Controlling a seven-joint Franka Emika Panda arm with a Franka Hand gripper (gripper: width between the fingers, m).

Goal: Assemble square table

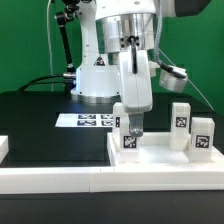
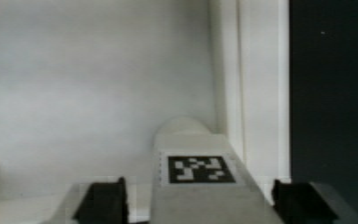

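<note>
The white square tabletop (image 1: 160,160) lies flat near the exterior view's right. In the wrist view it fills most of the picture (image 2: 87,90). A white leg with a tag (image 1: 130,140) stands upright on it near its corner. My gripper (image 1: 131,126) reaches straight down over this leg. In the wrist view the leg (image 2: 199,160) sits between the two dark fingers (image 2: 105,202), with a gap on at least one side, so the gripper (image 2: 201,192) is open around it. Three more legs stand on the slab: one just behind the gripper (image 1: 119,113) and two further right (image 1: 180,116) (image 1: 203,135).
The marker board (image 1: 88,121) lies on the black table behind the slab. A long white rail (image 1: 60,181) borders the front. The robot base (image 1: 95,75) stands at the back. The slab's raised rim (image 2: 229,60) borders the black surface (image 2: 336,80).
</note>
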